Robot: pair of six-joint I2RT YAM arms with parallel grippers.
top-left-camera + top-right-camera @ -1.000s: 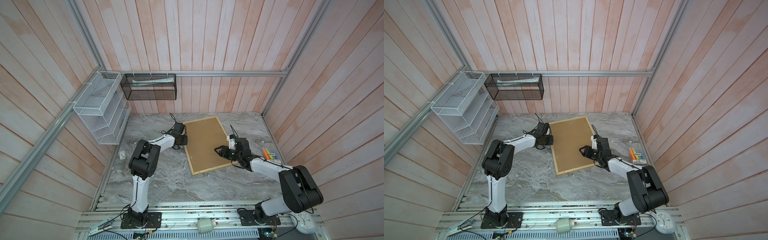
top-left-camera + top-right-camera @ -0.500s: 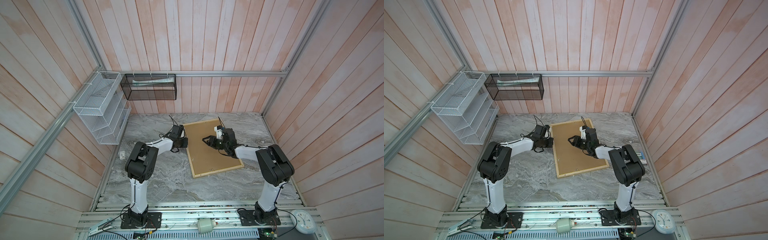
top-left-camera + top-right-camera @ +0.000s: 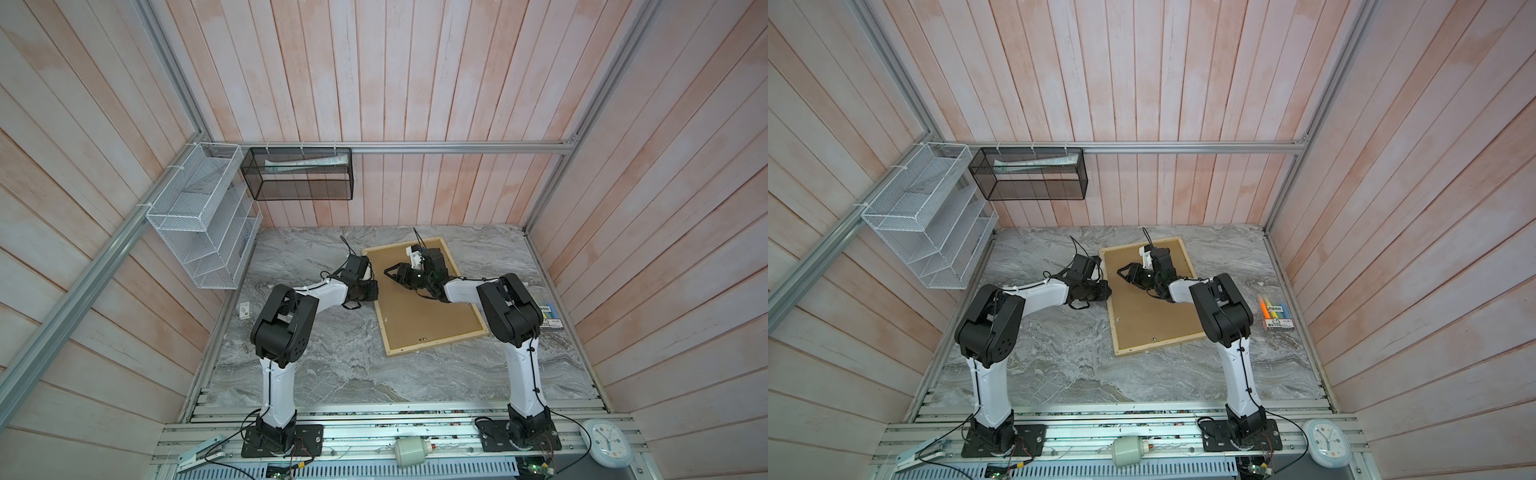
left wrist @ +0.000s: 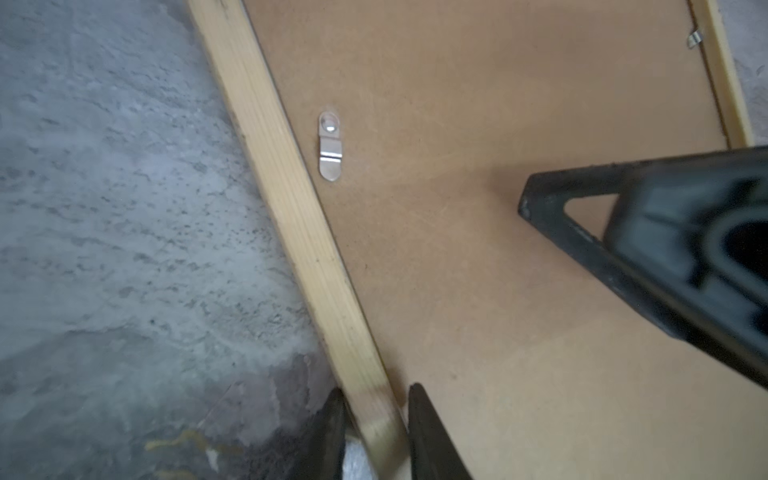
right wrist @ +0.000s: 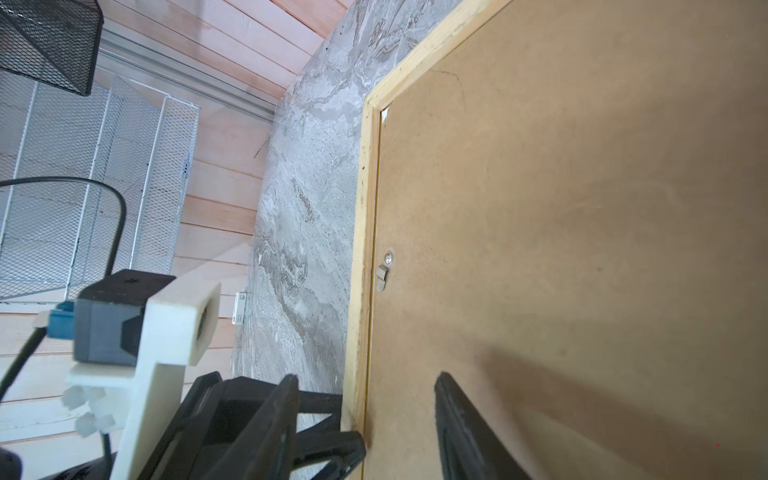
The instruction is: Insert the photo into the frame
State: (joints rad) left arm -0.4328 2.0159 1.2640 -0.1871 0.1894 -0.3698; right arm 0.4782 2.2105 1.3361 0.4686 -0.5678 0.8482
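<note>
Wooden frame (image 4: 457, 124) rail (image 4: 291, 199) between left end effector's (image 4: 376, 399) fingers (image 4: 328, 436), grip unclear, shows wrist-side only; right end effector (image 5: 366, 377) open.

White arm links (image 3: 277, 386), black joint housings (image 3: 282, 328), thin black cables (image 5: 124, 216), black truss-shaped fingers (image 4: 665, 232) — white camera bracket (image 5: 166, 332)

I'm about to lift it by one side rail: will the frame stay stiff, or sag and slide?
Likely stiff: the frame has wood rails around a flat board lying level. Thin and wide, so probably light, yet lifted by one rail it may twist or pivot. The left gripper straddles that rail; pushed, it would likely slide on the smooth table.
</note>
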